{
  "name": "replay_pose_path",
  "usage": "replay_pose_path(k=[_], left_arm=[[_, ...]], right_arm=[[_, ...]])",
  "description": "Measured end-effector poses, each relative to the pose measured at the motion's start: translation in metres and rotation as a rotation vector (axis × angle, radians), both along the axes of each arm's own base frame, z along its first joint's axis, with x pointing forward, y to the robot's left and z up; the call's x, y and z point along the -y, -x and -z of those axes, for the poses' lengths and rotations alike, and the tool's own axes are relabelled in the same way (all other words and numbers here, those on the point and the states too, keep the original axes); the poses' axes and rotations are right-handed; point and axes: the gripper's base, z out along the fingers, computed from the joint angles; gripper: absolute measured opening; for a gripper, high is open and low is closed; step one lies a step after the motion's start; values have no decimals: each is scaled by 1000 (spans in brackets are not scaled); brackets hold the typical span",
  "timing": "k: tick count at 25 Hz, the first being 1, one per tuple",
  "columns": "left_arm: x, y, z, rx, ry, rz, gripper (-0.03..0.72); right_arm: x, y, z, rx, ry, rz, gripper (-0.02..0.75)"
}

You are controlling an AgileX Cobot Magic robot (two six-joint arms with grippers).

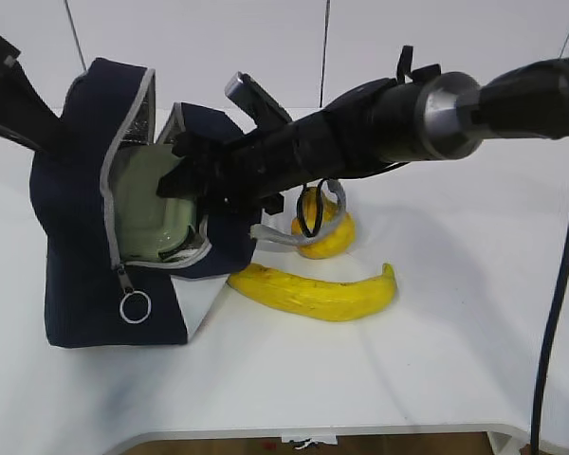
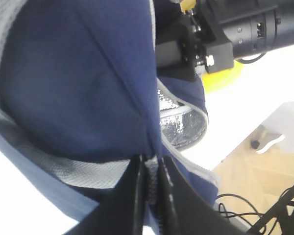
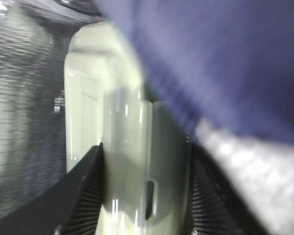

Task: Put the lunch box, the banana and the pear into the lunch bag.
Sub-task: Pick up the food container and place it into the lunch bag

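The navy lunch bag (image 1: pixel 81 284) stands at the left with its mouth open toward the right. My right gripper (image 1: pixel 185 175) reaches into the mouth and is shut on the sage-green lunch box (image 1: pixel 156 213), which is inside the opening. The right wrist view shows the lunch box (image 3: pixel 122 147) clamped between the ribbed pads (image 3: pixel 85 196), silver lining beside it. My left gripper (image 2: pixel 152 169) is shut on the bag's outer left side and holds the bag (image 2: pixel 78 83) open. The banana (image 1: pixel 313 289) lies on the table in front of the pear (image 1: pixel 324 232).
A grey webbing handle (image 1: pixel 294 237) loops from the bag toward the pear. The zipper ring pull (image 1: pixel 135 306) hangs at the bag's front. The white table's front edge (image 1: pixel 313 431) runs close below. A black cable (image 1: pixel 559 284) hangs at the right.
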Motion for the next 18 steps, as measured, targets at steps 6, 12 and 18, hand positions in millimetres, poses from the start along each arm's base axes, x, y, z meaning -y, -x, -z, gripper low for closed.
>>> replay_pose_path(k=[6, 12, 18], left_arm=[[-1, 0, 2, -2, -17, 3, 17], [-2, 0, 2, -2, -24, 3, 17], [-2, 0, 2, -2, -24, 3, 17]], right_arm=[[-1, -3, 14, -24, 13, 3, 370], [-1, -4, 22, -39, 19, 10, 370], [-1, -4, 23, -39, 25, 14, 370]])
